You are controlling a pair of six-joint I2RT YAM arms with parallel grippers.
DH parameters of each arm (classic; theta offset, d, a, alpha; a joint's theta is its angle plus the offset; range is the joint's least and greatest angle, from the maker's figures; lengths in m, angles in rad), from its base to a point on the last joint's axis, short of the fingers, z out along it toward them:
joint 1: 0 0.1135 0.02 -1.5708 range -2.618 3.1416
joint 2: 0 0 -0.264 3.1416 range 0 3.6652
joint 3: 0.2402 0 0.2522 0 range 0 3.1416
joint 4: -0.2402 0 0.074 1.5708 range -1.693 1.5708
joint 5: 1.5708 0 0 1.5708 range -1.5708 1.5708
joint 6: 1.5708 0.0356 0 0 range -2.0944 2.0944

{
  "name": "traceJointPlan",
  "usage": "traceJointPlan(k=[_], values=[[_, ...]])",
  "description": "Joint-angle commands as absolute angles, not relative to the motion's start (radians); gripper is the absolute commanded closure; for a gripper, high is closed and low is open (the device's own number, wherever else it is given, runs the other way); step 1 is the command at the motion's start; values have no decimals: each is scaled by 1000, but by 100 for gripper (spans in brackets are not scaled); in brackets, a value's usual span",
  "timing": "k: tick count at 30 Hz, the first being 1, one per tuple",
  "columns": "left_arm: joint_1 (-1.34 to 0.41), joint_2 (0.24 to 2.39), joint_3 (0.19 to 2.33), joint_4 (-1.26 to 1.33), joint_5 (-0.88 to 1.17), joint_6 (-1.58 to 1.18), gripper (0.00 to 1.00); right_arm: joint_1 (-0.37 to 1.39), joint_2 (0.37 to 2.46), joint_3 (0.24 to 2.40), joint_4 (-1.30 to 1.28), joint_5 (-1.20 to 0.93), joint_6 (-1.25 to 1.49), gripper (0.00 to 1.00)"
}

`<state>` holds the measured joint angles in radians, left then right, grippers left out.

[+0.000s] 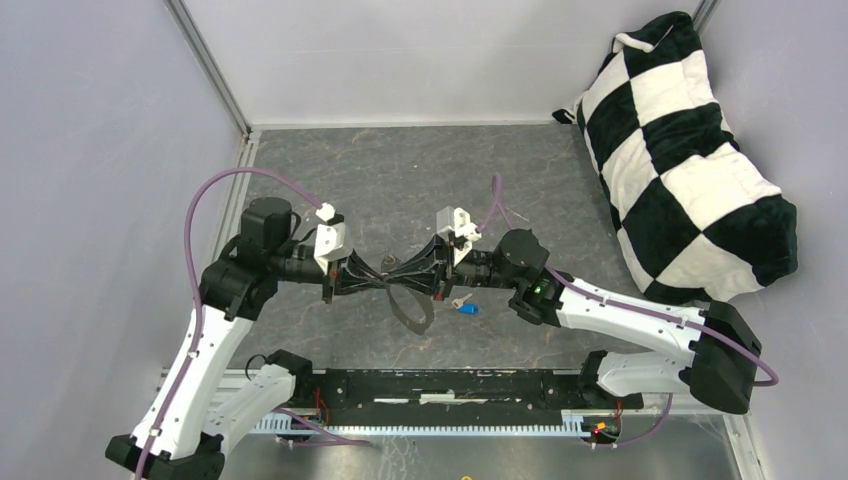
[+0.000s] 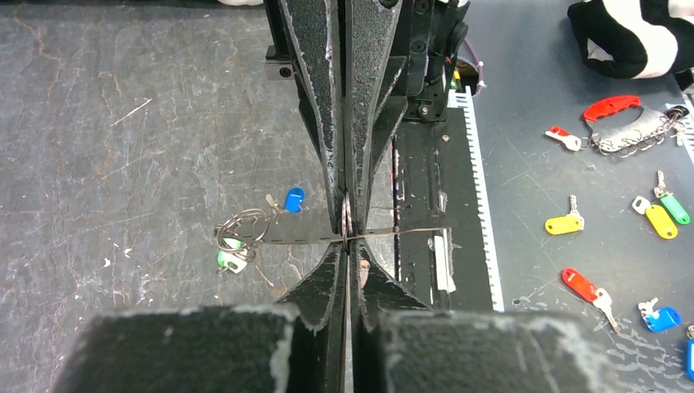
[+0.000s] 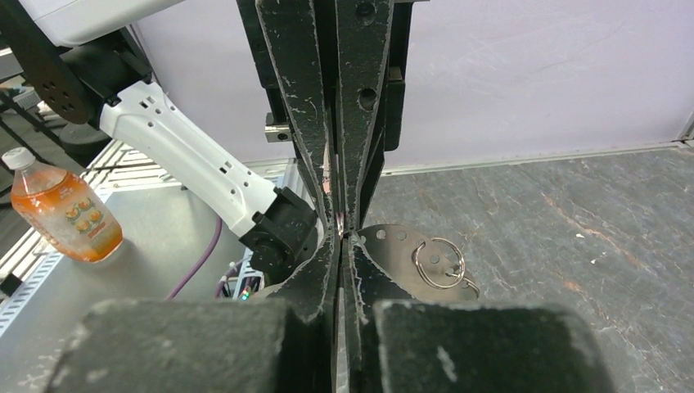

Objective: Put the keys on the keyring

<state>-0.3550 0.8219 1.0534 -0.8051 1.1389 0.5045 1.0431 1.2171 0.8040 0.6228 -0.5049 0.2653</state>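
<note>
Hanging mid-air, keyring [image 2: 303,238] is pinched by left end effector [image 2: 350,250] & right end effector [image 3: 342,237], both pressed shut on its thin, prob. slippery wire; blue-headed key [image 1: 467,308] & green-headed key [image 2: 232,260] lie on counter [image 1: 400,180] nearby, light, so grab plastic heads.

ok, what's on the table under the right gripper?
Blue-headed key on the table below the right gripper. Green-headed key with wire rings shows only from the left wrist; overhead it's covered.
</note>
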Motion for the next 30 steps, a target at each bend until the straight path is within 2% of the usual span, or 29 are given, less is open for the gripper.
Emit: traceJointPlan(k=[1,4,10,21,30], values=[[-357,798,1057,-760,1141,566,98,1062,1222,862,512,-576,215,92],[-357,799,1057,-815,1145,621,98,1062,1219,913,422,-580,162,80],[-357,810,1068,-922,1149,730,98,1061,1250,1050,203,-602,39,70],[-357,823,1081,-973,1147,775,98,1057,1333,1304,-232,-624,-211,68],[-357,830,1078,-973,1143,773,98,1057,1361,1387,-351,-596,-247,67]])
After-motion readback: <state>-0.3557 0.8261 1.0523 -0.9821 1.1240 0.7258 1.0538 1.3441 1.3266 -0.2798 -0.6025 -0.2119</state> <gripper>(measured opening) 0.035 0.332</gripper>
